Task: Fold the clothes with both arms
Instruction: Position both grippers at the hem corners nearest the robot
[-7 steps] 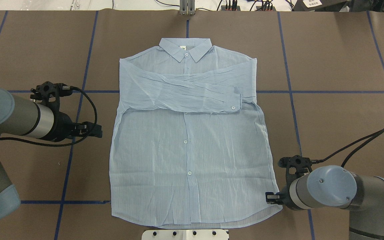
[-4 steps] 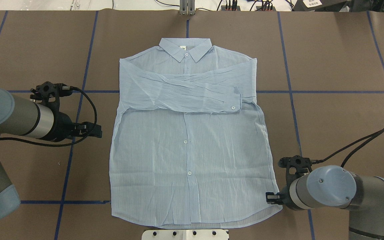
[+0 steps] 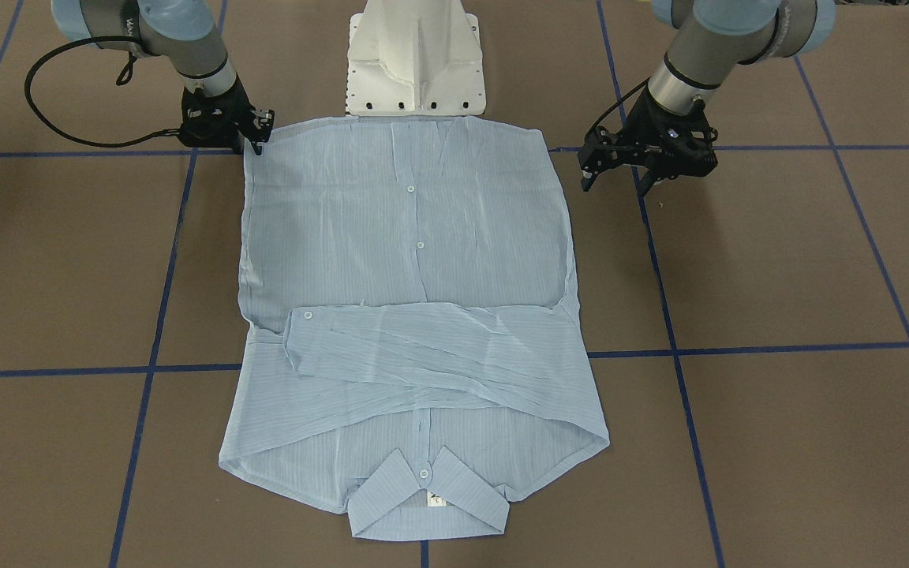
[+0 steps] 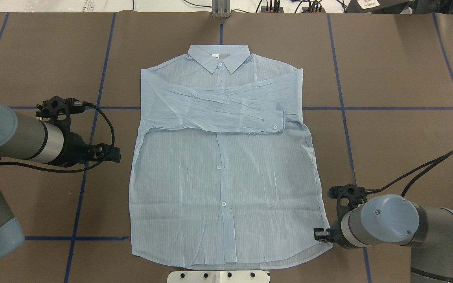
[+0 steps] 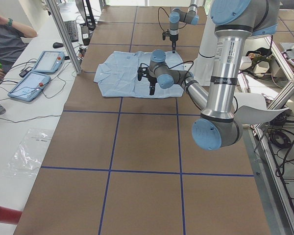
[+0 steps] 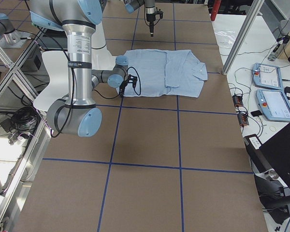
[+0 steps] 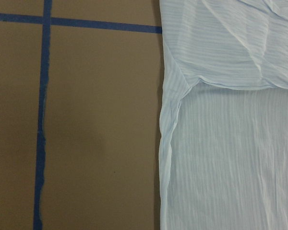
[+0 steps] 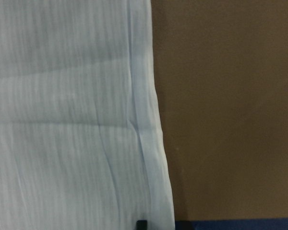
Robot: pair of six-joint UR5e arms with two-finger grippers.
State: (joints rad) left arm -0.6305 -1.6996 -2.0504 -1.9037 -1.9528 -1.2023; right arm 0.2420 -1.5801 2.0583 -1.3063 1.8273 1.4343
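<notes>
I log the shirt [image 4: 226,177] flat on mid-table [image 4: 399,70], collar [image 4: 218,57] away from the robot, sleeves [image 4: 226,112] crossed over its chest. Left claw [image 4: 113,154] sits beside its left edge, apart; right claw [image 4: 317,234] at the near right hem corner.

The left gripper [image 3: 616,185] hovers, jaws spread; the right gripper [image 4: 319,234] points down, lower.
</notes>
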